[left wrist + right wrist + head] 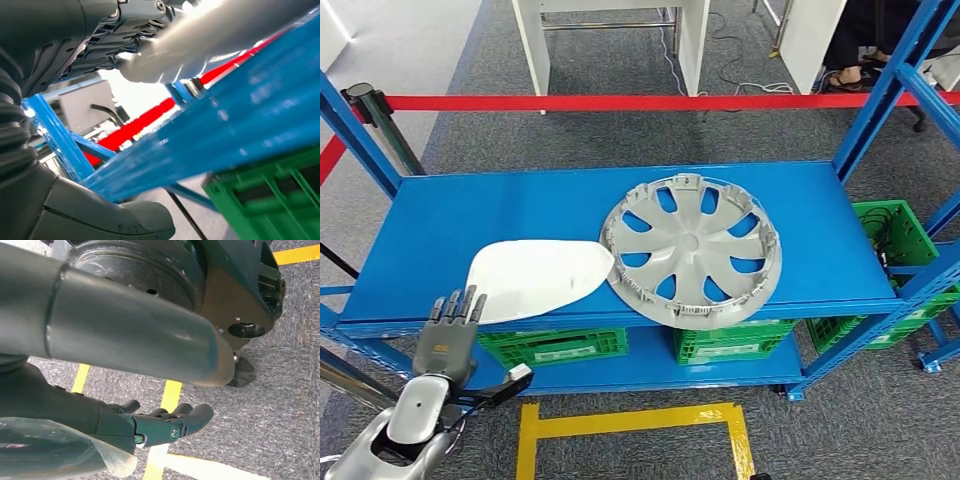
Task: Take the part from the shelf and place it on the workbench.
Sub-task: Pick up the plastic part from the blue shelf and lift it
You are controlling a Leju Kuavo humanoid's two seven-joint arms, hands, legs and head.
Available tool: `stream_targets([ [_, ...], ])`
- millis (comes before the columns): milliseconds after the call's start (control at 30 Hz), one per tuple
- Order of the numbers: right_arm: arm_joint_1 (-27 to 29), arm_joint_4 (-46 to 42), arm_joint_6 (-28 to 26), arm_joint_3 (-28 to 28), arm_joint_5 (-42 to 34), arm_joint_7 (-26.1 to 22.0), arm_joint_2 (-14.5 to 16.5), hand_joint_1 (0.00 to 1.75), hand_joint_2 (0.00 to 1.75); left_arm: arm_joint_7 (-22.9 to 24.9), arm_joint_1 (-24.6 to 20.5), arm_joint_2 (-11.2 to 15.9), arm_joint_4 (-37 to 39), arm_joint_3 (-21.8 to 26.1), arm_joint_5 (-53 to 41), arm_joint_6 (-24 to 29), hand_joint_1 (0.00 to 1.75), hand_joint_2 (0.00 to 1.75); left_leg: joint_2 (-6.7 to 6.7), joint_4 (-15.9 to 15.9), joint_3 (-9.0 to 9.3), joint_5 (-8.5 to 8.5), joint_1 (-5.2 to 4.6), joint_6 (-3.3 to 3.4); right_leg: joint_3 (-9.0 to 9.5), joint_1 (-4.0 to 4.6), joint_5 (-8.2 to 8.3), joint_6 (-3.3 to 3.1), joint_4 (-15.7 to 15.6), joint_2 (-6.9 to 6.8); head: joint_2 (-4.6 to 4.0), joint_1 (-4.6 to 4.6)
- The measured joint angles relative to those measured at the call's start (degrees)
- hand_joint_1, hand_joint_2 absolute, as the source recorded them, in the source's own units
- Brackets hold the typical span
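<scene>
— What's nearest to you?

— The left hand [450, 335] is hovering just in front of the blue shelf [433, 225], fingers straight and close together, pointing toward the white part [535, 278] and holding nothing. The right hand [166, 425] is hanging low over the grey carpet [286, 405] and the yellow floor tape [170, 395], fingers loosely extended, gripping nothing.

— And the part itself?

— It's lying flat on the top deck of the shelf, near the front edge on the left side. Its pointed end is sitting right against the rim of a grey hubcap [691, 248], which is lying beside it; whether they're touching I can't tell.

— Any containers?

— Green crates are sitting on the lower level: one [554, 345] under the part, one [731, 342] under the hubcap, more [893, 235] off to the right. The deck is covering most of them, so I can't tell what's inside.

— Further back?

— A red barrier tape [622, 102] is stretching across behind the shelf, and white table legs [535, 45] are standing beyond it, cut off by the frame. In the left wrist view the shelf and background are looking blurred.
</scene>
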Motion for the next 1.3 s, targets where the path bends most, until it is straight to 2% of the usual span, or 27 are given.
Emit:
stream_targets([
  [200, -0.1, 0.0, -0.1, 0.4, 0.7, 0.1, 0.0, 0.00, 0.00, 1.4, -3.8, -0.2, 6.9, -0.7, -0.7, 9.4, 0.00, 1.75, 0.00, 0.0, 0.00, 0.02, 0.00, 0.00, 0.01, 0.00, 0.01, 0.00, 0.0, 0.00, 0.00, 0.00],
  [533, -0.2, 0.0, -0.1, 0.9, 0.8, 0.1, 0.0, 0.00, 0.00, 1.1, -5.7, -0.4, 10.3, -2.1, -0.7, 10.7, 0.00, 1.75, 0.00, 0.0, -0.01, 0.01, 0.00, 0.00, -0.01, 0.00, 0.01, 0.00, 0.0, 0.02, 0.00, 0.00],
  [667, -0.2, 0.0, -0.2, 1.1, 1.0, 0.0, 0.0, 0.00, 0.00, 1.0, -5.8, -0.5, 10.9, -2.6, -0.7, 12.4, 0.22, 1.75, 0.00, 0.0, -0.01, 0.01, 0.00, 0.00, 0.00, 0.00, 0.01, 0.00, 0.0, 0.02, 0.00, 0.00],
  [867, -0.2, 0.0, -0.5, 1.4, 1.2, -0.1, 0.0, 0.00, 0.00, 0.6, -5.8, -1.0, 12.0, -2.7, -0.7, 14.2, 0.24, 1.75, 0.00, 0.0, -0.01, 0.01, 0.00, 0.00, 0.00, 0.00, 0.01, 0.00, 0.0, 0.02, 0.00, 0.00],
  [933, -0.2, 0.0, -0.5, 1.4, 1.2, -0.1, 0.0, 0.00, 0.00, 0.6, -5.8, -1.1, 12.2, -2.7, -0.7, 14.3, 0.31, 1.75, 0.00, 0.0, -0.01, 0.01, 0.00, 0.00, 0.00, 0.00, 0.01, 0.00, 0.0, 0.02, 0.00, 0.00],
  [967, -0.2, 0.0, -0.5, 1.4, 1.2, -0.1, 0.0, 0.00, 0.00, 0.5, -5.8, -1.1, 12.4, -2.7, -0.7, 14.3, 0.37, 1.75, 0.00, 0.0, -0.01, 0.01, 0.00, 0.00, 0.00, 0.00, 0.01, 0.00, 0.0, 0.02, 0.00, 0.01],
  [1033, -0.2, 0.0, -0.5, 1.4, 1.2, -0.1, 0.0, 0.00, 0.00, 0.4, -5.8, -1.2, 12.6, -2.7, -0.7, 14.3, 0.69, 1.75, 0.00, 0.0, -0.01, 0.01, 0.00, 0.00, 0.00, 0.00, 0.01, 0.00, 0.0, 0.02, 0.00, 0.00],
  [1100, -0.2, 0.0, -0.5, 1.4, 1.2, -0.2, 0.0, 0.00, 0.00, 0.3, -5.8, -1.3, 12.8, -2.6, -0.7, 14.3, 0.78, 1.75, 0.00, 0.0, -0.01, 0.01, 0.00, 0.00, 0.00, 0.00, 0.01, 0.00, 0.0, 0.02, 0.00, 0.00],
  [1200, -0.2, 0.0, -0.5, 1.4, 1.2, -0.3, 0.0, 0.00, 0.00, -0.2, -5.7, -1.4, 13.0, -2.4, -0.7, 14.6, 0.23, 1.75, 0.00, 0.0, -0.01, 0.01, 0.00, 0.00, 0.01, 0.00, 0.01, 0.00, 0.0, 0.02, 0.00, 0.01],
  [1233, -0.2, 0.0, -0.5, 1.4, 1.2, -0.4, 0.0, 0.00, 0.00, -0.4, -5.7, -1.5, 13.0, -2.3, -0.7, 14.8, 0.12, 1.75, 0.00, 0.0, -0.01, 0.01, 0.00, 0.00, 0.01, 0.00, 0.01, 0.00, 0.0, 0.02, 0.00, 0.00],
  [1300, -0.2, 0.0, -0.5, 1.4, 1.2, -0.4, 0.0, 0.00, 0.00, -0.9, -5.6, -1.7, 13.1, -2.0, -0.7, 14.8, 0.07, 1.75, 0.00, 0.0, -0.01, 0.01, 0.00, 0.00, 0.01, 0.00, 0.01, 0.00, 0.0, 0.01, 0.00, 0.01],
])
